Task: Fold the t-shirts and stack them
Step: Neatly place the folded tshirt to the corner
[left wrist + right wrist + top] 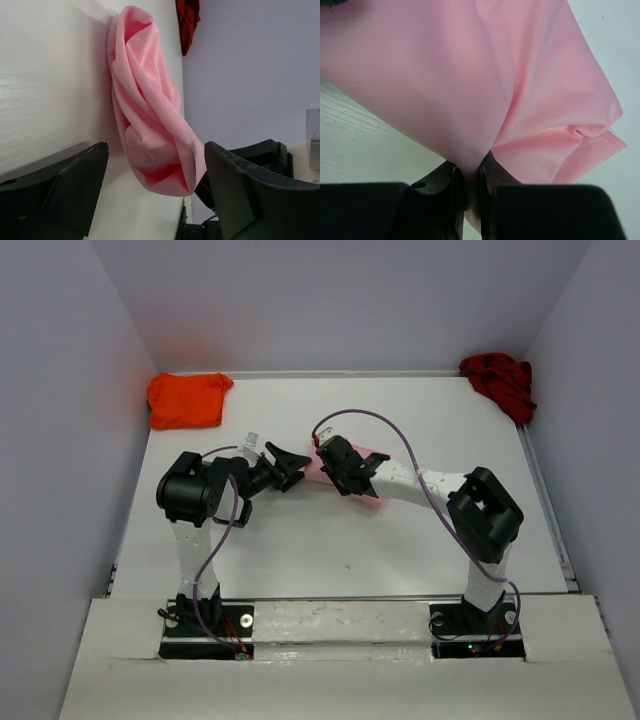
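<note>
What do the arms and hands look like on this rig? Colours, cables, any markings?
The left arm and right arm have white links, chunky black joint housings and black base plates. Purple cables loop along both. The left hand and right hand are matte black, each with two wedge-shaped fingers. No markings legible.

pink t-shirt (150,115), perhaps right gripper (472,180) too, facing left gripper (155,148)

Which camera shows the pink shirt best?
The left wrist view: the pink shirt shows nearly whole, bunched up. The right wrist view shows only cloth pinched by the right gripper; from above, that gripper hides most of it.
</note>
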